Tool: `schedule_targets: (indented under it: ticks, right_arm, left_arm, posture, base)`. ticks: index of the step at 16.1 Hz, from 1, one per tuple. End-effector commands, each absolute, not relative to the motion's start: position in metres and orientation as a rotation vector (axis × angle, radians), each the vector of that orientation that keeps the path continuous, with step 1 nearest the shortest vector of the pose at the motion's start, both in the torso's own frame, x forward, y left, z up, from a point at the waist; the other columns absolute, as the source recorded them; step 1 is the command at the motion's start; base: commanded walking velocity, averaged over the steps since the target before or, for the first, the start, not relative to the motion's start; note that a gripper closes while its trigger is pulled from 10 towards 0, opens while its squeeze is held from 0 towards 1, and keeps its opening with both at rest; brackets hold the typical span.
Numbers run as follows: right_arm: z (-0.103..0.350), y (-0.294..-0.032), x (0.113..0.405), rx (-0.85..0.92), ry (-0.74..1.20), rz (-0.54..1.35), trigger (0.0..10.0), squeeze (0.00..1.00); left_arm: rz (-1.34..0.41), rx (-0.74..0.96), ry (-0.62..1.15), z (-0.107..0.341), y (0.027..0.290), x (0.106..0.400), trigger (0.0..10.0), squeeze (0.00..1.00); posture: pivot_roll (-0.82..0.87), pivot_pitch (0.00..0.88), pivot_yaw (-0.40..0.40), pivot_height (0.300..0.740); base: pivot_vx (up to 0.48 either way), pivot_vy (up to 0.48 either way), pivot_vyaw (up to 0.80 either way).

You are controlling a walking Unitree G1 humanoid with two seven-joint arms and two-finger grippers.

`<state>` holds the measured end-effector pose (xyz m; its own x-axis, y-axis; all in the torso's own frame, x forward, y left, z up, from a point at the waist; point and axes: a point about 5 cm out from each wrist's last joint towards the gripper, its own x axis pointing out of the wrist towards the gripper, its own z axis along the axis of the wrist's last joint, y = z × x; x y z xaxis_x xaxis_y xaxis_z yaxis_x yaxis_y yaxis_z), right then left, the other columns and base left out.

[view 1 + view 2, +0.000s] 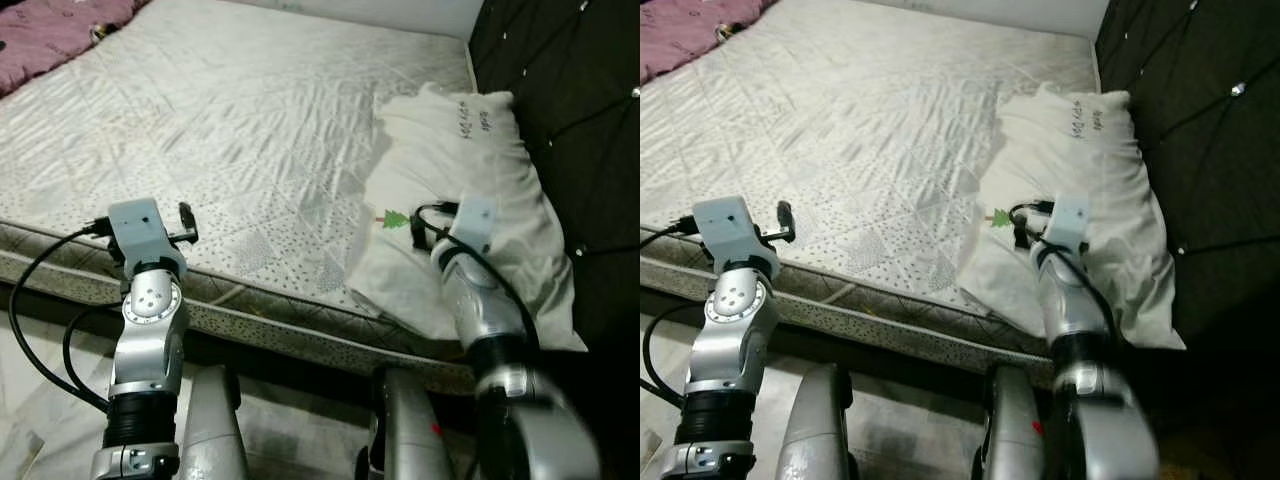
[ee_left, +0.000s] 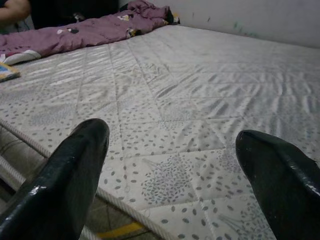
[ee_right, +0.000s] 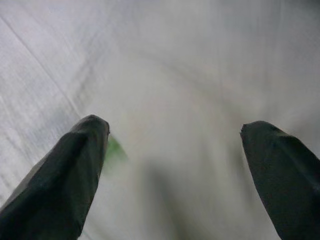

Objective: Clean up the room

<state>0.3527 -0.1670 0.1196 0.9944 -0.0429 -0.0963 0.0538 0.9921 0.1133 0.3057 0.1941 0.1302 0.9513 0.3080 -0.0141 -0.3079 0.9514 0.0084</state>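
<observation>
1. Nearest, the left gripper (image 2: 170, 165) hovers over the near edge of the mattress (image 1: 260, 130), fingers spread wide, holding nothing.
2. Further right, the right gripper (image 3: 175, 150) hangs just above the white pillow (image 1: 480, 170), fingers also spread and empty.
3. Beyond, a purple blanket (image 2: 85, 30) lies crumpled at the mattress's far left corner.

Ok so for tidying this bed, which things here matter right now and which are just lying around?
Part of the job:
- white pillow at the mattress's right end
- right gripper, open, over the pillow
- left gripper, open, above the mattress's near edge

Just lying about:
- purple blanket bunched at the far corner
- dark padded headboard
- small flat item near the blanket; cannot tell what
</observation>
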Motion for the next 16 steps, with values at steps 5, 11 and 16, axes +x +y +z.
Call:
schedule_targets:
  ticks: [5, 11, 16]
  right_arm:
    - [0.174, -0.127, 0.329, 0.067, -0.228, 0.132, 10.0, 1.0]
    - [0.177, -0.107, 0.318, 0.071, -0.245, 0.224, 10.0, 0.0]
    - [0.18, -0.108, 0.32, 0.054, -0.232, 0.231, 10.0, 0.0]
  left_arm:
    - [0.28, 0.001, -0.037, 0.135, 0.179, 0.3, 10.0, 0.0]
    - [0.226, -0.007, -0.013, 0.131, 0.165, 0.299, 10.0, 0.0]
    - [0.229, -0.016, 0.003, 0.127, 0.162, 0.294, 10.0, 0.0]
  posture:
    - [0.04, 0.0, -0.068, 0.553]
    - [0.04, 0.0, -0.05, 0.582]
    - [0.03, 0.0, -0.066, 0.622]
  base:
    - [0.0, 0.0, 0.0]
    - [0.0, 0.0, 0.0]
    - [0.0, 0.0, 0.0]
